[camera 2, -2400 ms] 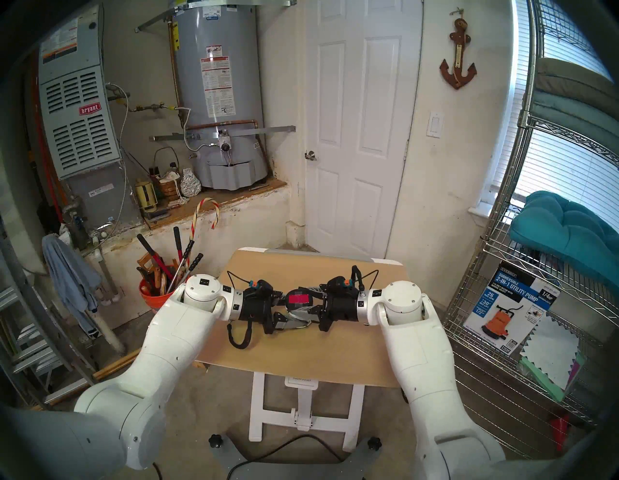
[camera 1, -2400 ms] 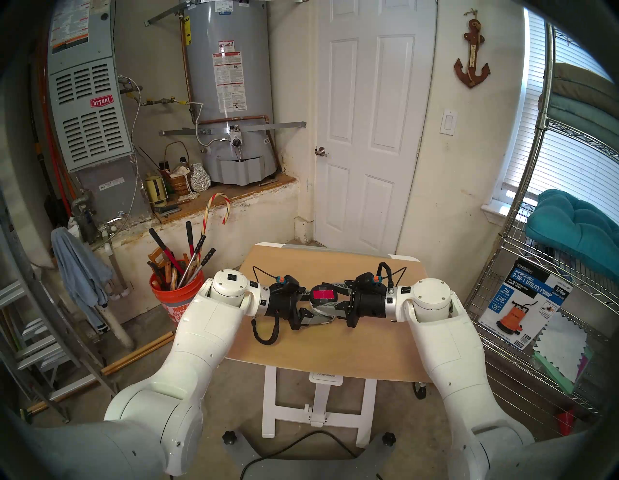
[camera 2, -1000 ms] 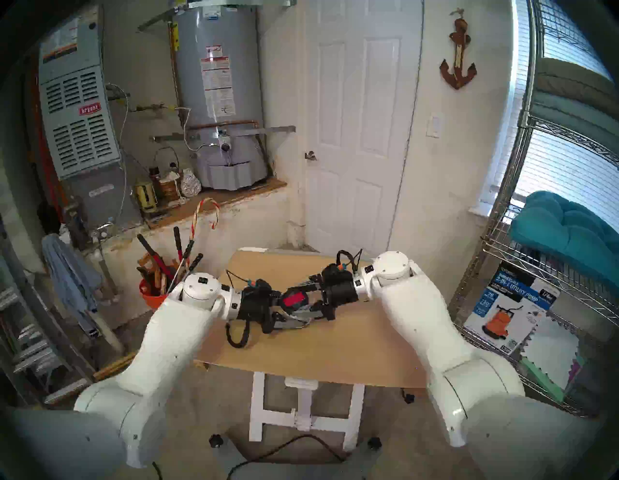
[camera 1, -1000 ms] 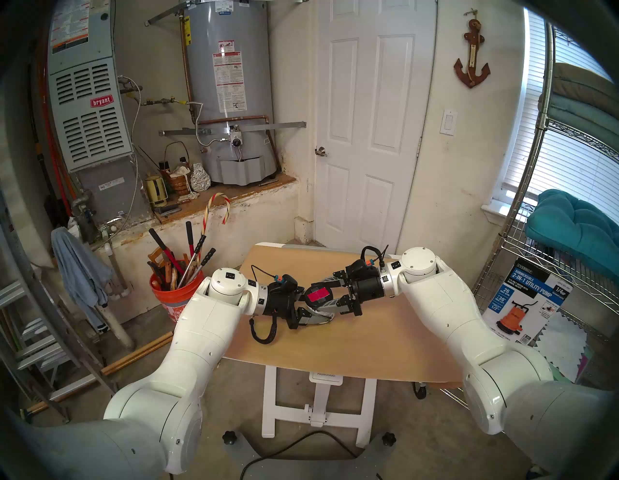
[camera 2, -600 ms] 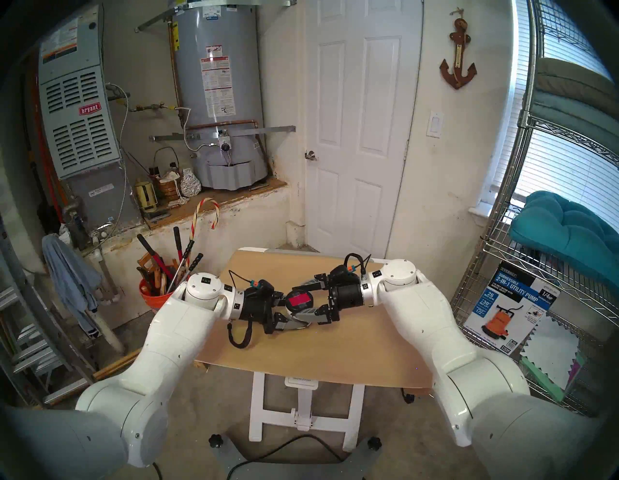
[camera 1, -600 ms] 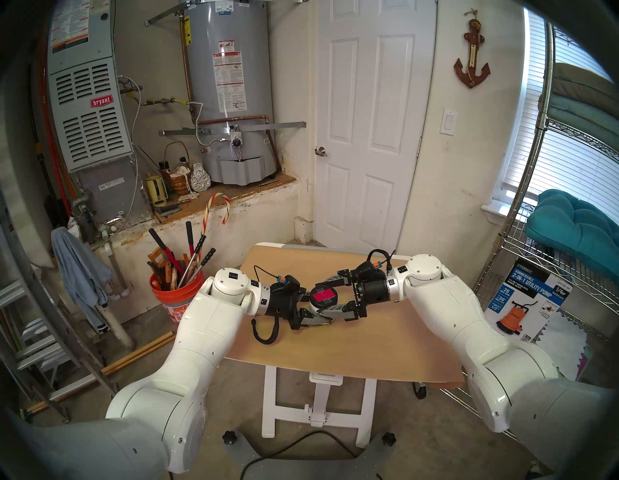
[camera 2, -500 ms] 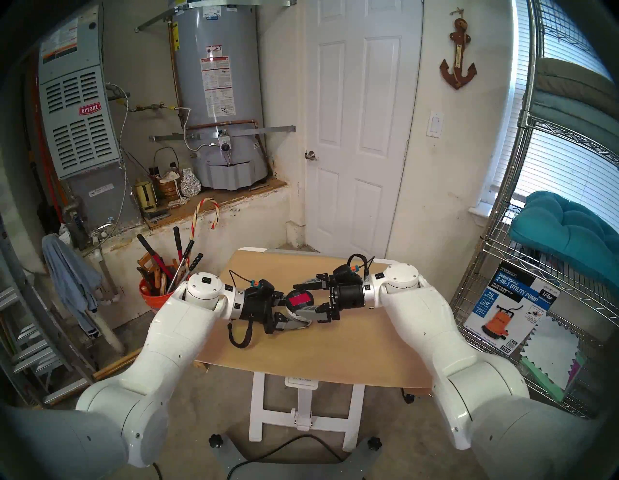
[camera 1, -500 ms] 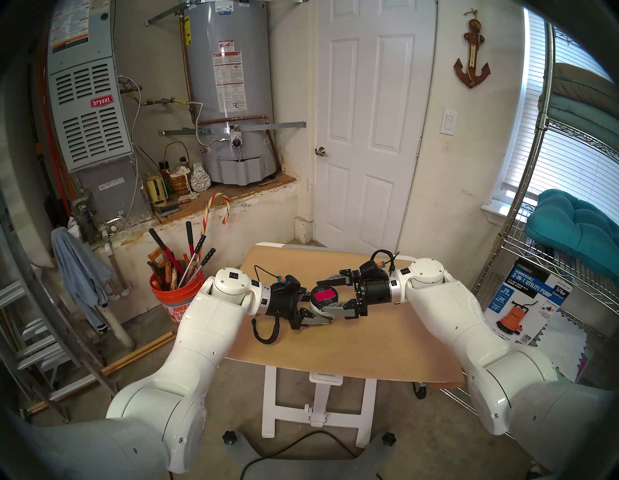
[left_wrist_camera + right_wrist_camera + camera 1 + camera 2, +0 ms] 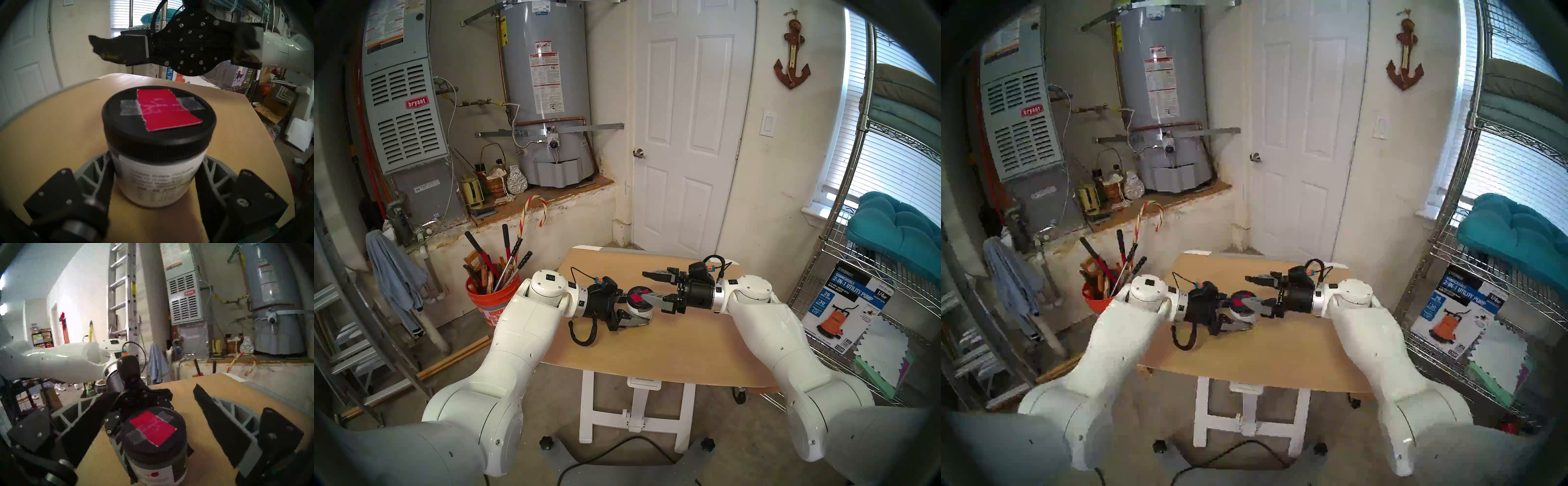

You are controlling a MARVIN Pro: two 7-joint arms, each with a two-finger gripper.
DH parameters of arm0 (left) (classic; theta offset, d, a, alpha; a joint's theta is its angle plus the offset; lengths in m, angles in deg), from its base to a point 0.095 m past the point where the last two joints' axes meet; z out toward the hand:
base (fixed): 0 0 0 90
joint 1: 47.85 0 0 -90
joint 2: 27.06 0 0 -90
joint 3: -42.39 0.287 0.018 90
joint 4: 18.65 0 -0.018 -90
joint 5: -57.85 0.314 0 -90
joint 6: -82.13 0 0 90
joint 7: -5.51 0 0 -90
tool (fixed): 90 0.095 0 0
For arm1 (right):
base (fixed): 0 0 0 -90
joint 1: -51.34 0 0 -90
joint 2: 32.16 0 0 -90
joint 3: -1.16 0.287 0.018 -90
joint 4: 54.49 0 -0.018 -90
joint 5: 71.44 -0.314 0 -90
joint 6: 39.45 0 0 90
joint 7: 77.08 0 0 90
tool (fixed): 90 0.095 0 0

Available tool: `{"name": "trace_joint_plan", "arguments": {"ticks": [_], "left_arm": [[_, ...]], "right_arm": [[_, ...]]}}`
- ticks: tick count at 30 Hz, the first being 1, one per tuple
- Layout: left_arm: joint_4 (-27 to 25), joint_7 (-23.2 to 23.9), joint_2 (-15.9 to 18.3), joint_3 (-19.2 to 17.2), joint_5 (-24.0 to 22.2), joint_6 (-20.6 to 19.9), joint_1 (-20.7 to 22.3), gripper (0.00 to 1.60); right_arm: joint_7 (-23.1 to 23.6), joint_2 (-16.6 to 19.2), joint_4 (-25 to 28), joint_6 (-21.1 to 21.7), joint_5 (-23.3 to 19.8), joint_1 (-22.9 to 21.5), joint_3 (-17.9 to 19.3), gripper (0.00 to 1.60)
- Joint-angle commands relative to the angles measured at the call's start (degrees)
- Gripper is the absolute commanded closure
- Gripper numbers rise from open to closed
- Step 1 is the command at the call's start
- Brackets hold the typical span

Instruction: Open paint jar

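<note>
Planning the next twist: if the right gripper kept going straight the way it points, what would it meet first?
Probably the paint jar's lid, which lies between its open fingers; the left gripper clamps the jar just behind. Depth is uncertain.

Seeing lid (image 9: 158,117) top lying clear, right gripper (image 9: 644,285) hanging spread above it. Left gripper (image 9: 157,178) fingers blocking both jar (image 9: 640,307) flanks. I'm reading bare table (image 9: 670,342) opening toward me and behind jar; bucket (image 9: 490,302) crowding off table's left edge.
</note>
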Motion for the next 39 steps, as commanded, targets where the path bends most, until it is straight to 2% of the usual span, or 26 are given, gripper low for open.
{"name": "trace_joint_plan", "arguments": {"ticks": [1,5,6,12,22,28,39], "left_arm": [[-0.3,-0.4,0.2,-0.3,0.0,0.3,1.5,1.6],[-0.1,-0.8,0.2,-0.3,0.1,0.3,1.6,1.6],[0.0,-0.9,0.1,-0.3,0.1,0.3,1.7,1.6],[0.3,-1.2,0.0,-0.2,0.1,0.3,1.8,1.6],[1.0,-1.9,-0.2,-0.1,0.2,0.4,2.1,1.6],[1.3,-2.1,-0.2,-0.1,0.2,0.4,2.2,1.6],[1.5,-2.2,-0.4,0.0,0.1,0.6,2.4,1.6]], "right_arm": [[-6.6,-1.5,6.6,-0.4,0.6,3.1,1.4,0.0],[-10.2,-0.9,9.5,1.2,1.7,5.1,2.0,0.0],[-12.0,-0.9,11.3,1.9,1.9,6.9,2.5,0.0],[-15.6,-1.1,15.7,3.8,2.7,10.5,3.7,0.0],[-18.2,-2.8,23.9,7.5,1.5,17.6,4.9,0.0],[-19.7,-3.5,27.4,8.2,1.3,20.5,5.6,0.0],[-26.4,-5.3,35.2,6.5,4.7,27.5,4.8,0.0]]}}
